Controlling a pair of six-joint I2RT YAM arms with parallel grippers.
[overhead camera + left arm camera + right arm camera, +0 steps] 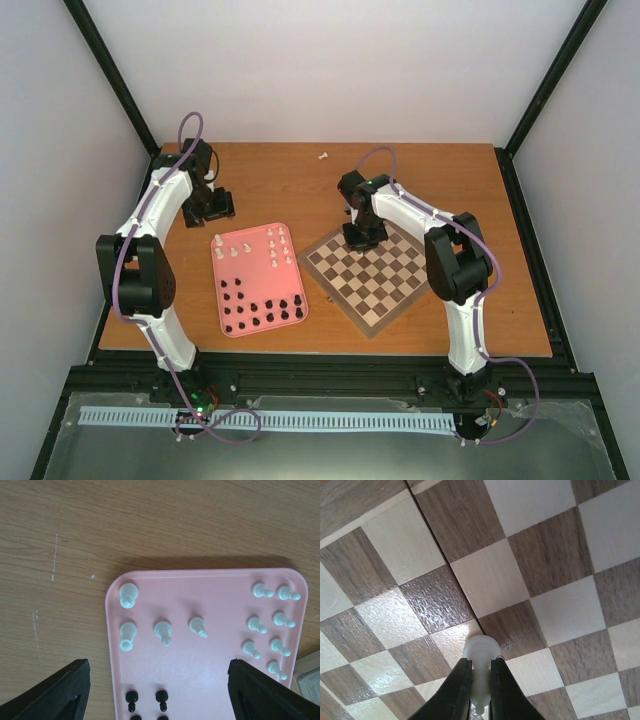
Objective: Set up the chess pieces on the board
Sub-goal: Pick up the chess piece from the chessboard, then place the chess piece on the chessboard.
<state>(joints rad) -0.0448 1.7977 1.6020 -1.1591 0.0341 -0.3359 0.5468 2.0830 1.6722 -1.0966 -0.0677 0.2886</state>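
The wooden chessboard lies turned like a diamond right of centre, with no pieces standing on it. My right gripper hangs over its far-left corner. In the right wrist view it is shut on a cream-white piece, held base-down just above the squares. The other pieces stand on a pink tray: white ones at the back, black ones at the front. My left gripper is open beyond the tray's far-left corner. Its view shows white pieces, pawns and black pieces.
One white piece lies alone on the brown table near the far edge. The tray sits left of the board, almost touching it. Black frame posts rise at the table's back corners.
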